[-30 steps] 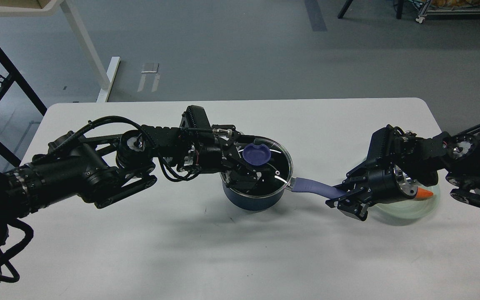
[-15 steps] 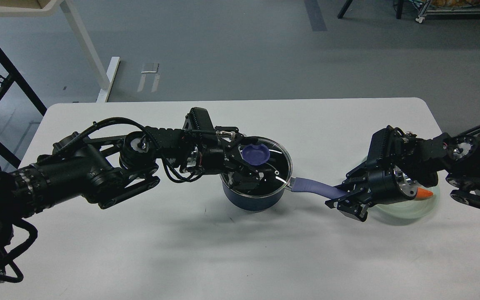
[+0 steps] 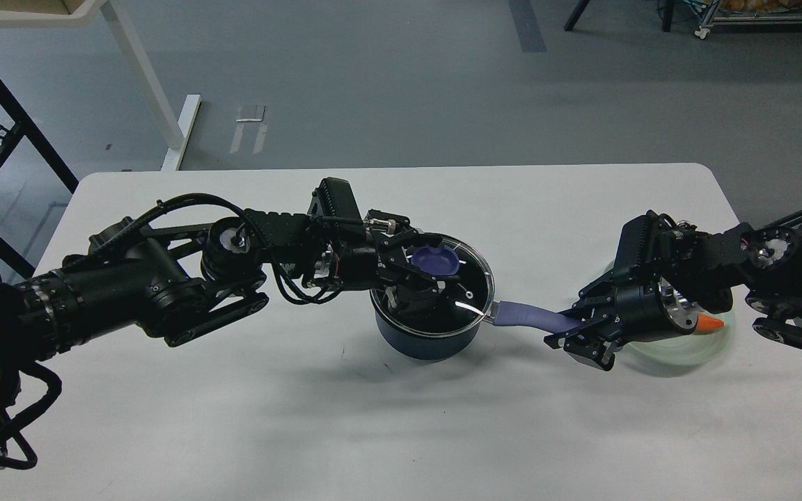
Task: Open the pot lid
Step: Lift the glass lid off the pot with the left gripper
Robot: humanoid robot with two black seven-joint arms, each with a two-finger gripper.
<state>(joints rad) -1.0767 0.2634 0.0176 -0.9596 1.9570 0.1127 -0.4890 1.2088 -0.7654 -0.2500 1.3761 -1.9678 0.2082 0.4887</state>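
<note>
A dark blue pot [image 3: 429,337] stands mid-table with a glass lid [image 3: 470,289] lying on it. The lid has a purple knob [image 3: 436,261]. My left gripper [image 3: 429,262] reaches in from the left over the lid, one finger on each side of the knob, closed against it. The pot's purple handle [image 3: 530,316] points right. My right gripper [image 3: 575,328] is shut on the handle's far end.
A pale green plate [image 3: 686,351] lies on the white table [image 3: 373,431] under my right wrist, with an orange carrot [image 3: 711,322] on it. Table legs and a black rack stand on the floor beyond the far left edge.
My left gripper has moved a little right over the lid and closed around the knob. The pot and its handle have shifted slightly to the right. The right arm has barely moved.
</note>
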